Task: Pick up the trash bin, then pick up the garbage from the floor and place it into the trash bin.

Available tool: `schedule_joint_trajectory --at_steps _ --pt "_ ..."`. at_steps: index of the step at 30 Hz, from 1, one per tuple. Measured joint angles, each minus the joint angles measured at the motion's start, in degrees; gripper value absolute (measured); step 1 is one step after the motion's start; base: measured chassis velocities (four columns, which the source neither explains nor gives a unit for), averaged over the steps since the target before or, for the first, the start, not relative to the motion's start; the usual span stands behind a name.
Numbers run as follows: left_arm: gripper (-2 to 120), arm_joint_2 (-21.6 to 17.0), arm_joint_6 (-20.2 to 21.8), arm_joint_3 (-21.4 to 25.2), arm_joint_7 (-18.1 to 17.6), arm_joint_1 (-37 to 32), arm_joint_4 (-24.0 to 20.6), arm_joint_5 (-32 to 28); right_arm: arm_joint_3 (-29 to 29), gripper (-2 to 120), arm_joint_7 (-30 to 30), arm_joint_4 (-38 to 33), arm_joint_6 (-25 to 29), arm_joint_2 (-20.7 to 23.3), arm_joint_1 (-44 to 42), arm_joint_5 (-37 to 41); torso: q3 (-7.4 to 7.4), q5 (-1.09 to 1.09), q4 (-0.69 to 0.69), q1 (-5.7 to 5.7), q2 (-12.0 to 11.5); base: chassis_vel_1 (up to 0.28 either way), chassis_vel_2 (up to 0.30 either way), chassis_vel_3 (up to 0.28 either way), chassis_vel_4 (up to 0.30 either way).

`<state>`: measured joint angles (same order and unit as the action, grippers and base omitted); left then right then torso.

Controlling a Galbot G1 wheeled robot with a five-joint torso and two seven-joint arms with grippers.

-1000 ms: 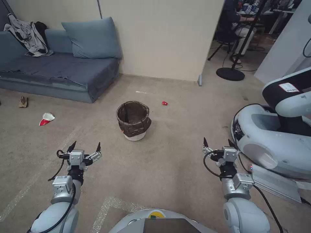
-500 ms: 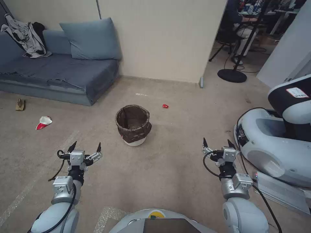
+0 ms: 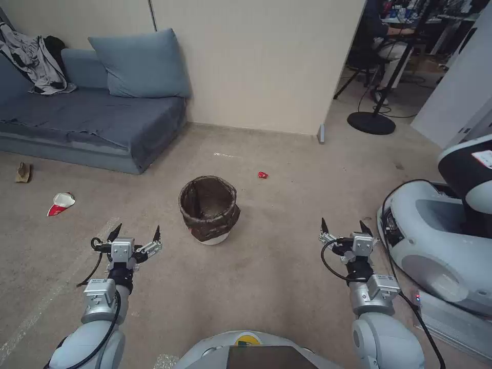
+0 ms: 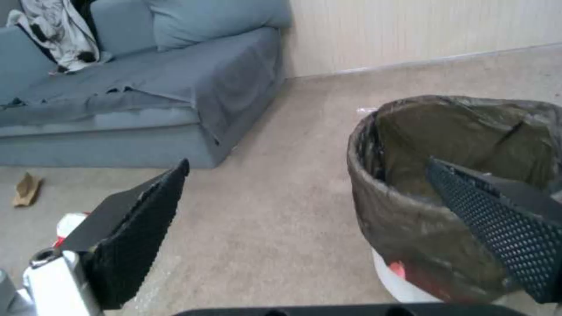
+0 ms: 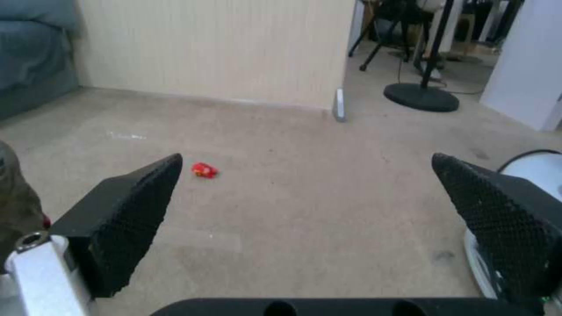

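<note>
The trash bin [image 3: 209, 209], white with a dark crinkled bag over its rim, stands upright on the carpet ahead of me, also in the left wrist view as the trash bin [image 4: 445, 193]. My left gripper [image 3: 135, 233] hangs open short of it to the left; my right gripper [image 3: 343, 227] hangs open to its right. Both hold nothing. Garbage lies on the floor [image 3: 266, 266]: a crushed red-and-white cup [image 3: 60, 202] and a brown scrap [image 3: 22, 172] far left, a small red wrapper [image 3: 262, 175] beyond the bin, seen too as the red wrapper [image 5: 204, 170].
A blue sofa [image 3: 92, 118] with a cushion and clothes stands at the back left. A beige partition wall [image 3: 256, 61] rises behind the bin. Another white robot base [image 3: 435, 241] sits close on my right. A stand's round black foot [image 3: 371, 123] is past the wall's end.
The whole view has shifted: the bin now sits lower and nearer, the sofa and left litter slid left. Both grippers keep their pose, open.
</note>
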<state>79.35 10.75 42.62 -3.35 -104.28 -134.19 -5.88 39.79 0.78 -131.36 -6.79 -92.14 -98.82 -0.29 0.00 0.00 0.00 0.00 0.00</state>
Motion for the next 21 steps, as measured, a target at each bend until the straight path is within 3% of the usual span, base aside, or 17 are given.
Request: schedule_joint_trajectory --at_steps 21 --pt "100 -0.1 0.0 -0.2 0.1 0.0 0.1 -0.1 -0.1 100 0.0 0.1 0.2 0.0 -0.2 0.0 0.0 -0.01 0.0 0.0 0.0 -0.106 0.107 0.108 -0.115"
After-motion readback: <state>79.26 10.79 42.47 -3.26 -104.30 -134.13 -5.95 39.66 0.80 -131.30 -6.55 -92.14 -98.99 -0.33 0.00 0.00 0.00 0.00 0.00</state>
